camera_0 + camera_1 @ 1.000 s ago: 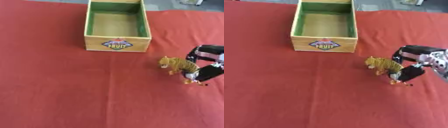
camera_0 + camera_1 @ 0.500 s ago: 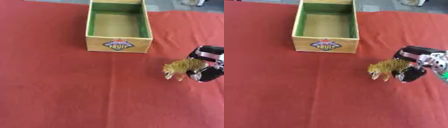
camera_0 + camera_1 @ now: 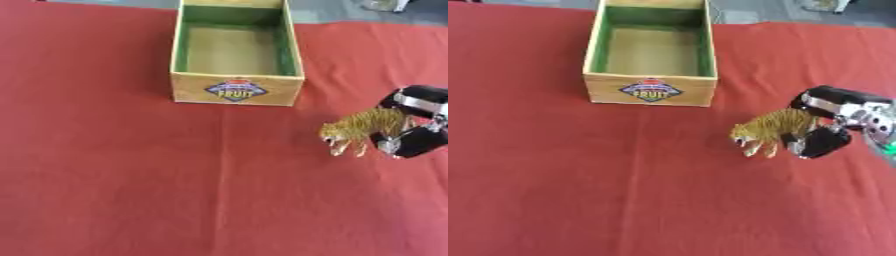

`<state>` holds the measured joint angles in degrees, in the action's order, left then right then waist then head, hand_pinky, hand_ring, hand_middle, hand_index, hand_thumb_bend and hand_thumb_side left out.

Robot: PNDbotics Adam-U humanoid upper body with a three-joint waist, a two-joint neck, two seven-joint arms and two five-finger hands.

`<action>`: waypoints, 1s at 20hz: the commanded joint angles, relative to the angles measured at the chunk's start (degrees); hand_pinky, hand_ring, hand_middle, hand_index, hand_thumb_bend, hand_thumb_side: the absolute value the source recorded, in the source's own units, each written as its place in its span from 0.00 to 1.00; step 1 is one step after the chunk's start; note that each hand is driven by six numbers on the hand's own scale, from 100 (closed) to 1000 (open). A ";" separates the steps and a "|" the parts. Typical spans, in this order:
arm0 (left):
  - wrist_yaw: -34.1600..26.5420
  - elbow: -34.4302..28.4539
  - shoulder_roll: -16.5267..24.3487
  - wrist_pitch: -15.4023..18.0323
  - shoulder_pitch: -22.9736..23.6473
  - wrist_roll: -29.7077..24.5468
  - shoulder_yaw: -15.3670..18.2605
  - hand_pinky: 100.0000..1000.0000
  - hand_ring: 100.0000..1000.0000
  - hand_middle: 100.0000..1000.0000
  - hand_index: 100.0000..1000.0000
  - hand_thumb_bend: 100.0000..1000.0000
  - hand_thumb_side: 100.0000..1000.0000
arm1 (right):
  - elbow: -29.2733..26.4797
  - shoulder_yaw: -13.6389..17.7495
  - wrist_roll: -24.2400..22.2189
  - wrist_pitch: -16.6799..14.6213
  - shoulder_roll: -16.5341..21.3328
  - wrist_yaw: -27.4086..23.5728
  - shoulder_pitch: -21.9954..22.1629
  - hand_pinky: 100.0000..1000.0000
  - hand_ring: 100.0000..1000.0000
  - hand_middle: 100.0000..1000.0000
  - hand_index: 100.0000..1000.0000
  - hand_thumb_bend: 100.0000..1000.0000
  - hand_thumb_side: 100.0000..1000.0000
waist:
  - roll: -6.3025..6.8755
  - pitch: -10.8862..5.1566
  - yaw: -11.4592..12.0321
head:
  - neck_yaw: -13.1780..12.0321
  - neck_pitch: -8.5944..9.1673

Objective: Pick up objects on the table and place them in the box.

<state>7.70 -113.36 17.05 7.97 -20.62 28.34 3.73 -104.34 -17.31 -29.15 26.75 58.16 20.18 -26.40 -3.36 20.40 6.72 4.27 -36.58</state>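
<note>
A small striped toy tiger (image 3: 770, 130) hangs a little above the red cloth, head pointing left and down. My right hand (image 3: 830, 120) comes in from the right edge and is shut on the tiger's rear half, black fingers above and below its body. The open wooden fruit box (image 3: 236, 88) with a green lining stands at the top middle, up and to the left of the tiger; nothing shows inside it. My left hand shows in neither view.
A red cloth (image 3: 105, 175) covers the whole table. A grey floor strip and a pale object (image 3: 385, 5) lie past the far edge.
The right hand has lifted the tiger off the cloth and tipped it so its head points left and down.
</note>
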 commanded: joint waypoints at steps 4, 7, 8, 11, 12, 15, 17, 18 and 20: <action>0.04 -1.23 0.57 -0.18 -0.28 0.11 0.16 0.55 0.54 0.51 0.76 0.00 0.69 | -2.31 2.68 3.25 2.45 0.66 -3.37 -1.69 0.72 0.55 0.35 0.21 0.00 0.13 | 0.04 -1.48 -0.11 | -0.06 0.79; 0.03 -1.23 0.56 -0.22 -0.26 0.14 0.17 0.55 0.54 0.51 0.76 0.00 0.69 | -2.99 2.90 4.26 2.99 0.38 -4.95 -2.09 0.71 0.53 0.32 0.12 0.00 0.13 | 0.05 -1.46 -0.12 | -0.07 0.87; 0.02 -1.23 0.57 -0.22 -0.27 0.15 0.17 0.55 0.54 0.51 0.76 0.00 0.69 | -3.21 3.01 4.63 3.17 0.27 -5.43 -2.23 0.70 0.53 0.31 0.11 0.00 0.13 | 0.06 -1.44 -0.12 | -0.07 0.91; 0.00 -1.23 0.59 -0.22 -0.29 0.14 0.17 0.55 0.54 0.51 0.76 0.00 0.69 | -3.55 3.05 5.39 3.64 0.24 -6.34 -2.33 0.70 0.53 0.31 0.11 0.00 0.13 | 0.07 -1.42 -0.11 | -0.07 0.95; 0.00 -1.23 0.59 -0.22 -0.29 0.14 0.17 0.55 0.54 0.51 0.76 0.00 0.69 | -3.61 3.03 5.52 3.72 0.26 -6.49 -2.32 0.70 0.53 0.31 0.11 0.00 0.13 | 0.07 -1.42 -0.11 | -0.07 0.96; 0.01 -1.23 0.58 -0.24 -0.21 0.08 0.12 0.55 0.54 0.51 0.76 0.00 0.69 | -4.28 3.69 6.14 3.77 0.05 -6.31 -3.01 0.70 0.51 0.28 0.10 0.00 0.13 | 0.08 -1.54 0.15 | 0.02 0.99; 0.08 -1.23 0.64 -0.23 -0.18 0.02 0.10 0.55 0.54 0.51 0.76 0.00 0.69 | -4.60 5.02 7.28 4.24 -0.01 -6.20 -5.27 0.70 0.51 0.28 0.10 0.00 0.13 | 0.01 -1.53 0.34 | 0.02 1.06; 0.10 -1.23 0.69 -0.23 -0.17 0.01 0.09 0.55 0.54 0.51 0.76 0.00 0.69 | -4.42 5.23 7.64 4.44 0.02 -6.20 -6.42 0.71 0.51 0.27 0.10 0.00 0.13 | -0.03 -1.54 0.42 | 0.01 1.05; 0.10 -1.23 0.80 -0.22 -0.16 -0.06 0.03 0.55 0.54 0.51 0.76 0.00 0.69 | -3.62 5.34 8.10 4.58 0.14 -5.71 -9.01 0.70 0.50 0.27 0.10 0.00 0.13 | -0.21 -1.62 0.73 | 0.12 0.99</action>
<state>7.67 -113.36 17.04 7.84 -20.57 28.41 3.74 -107.66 -13.36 -21.66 31.20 56.78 14.23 -34.35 -3.73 20.26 7.53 4.27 -36.12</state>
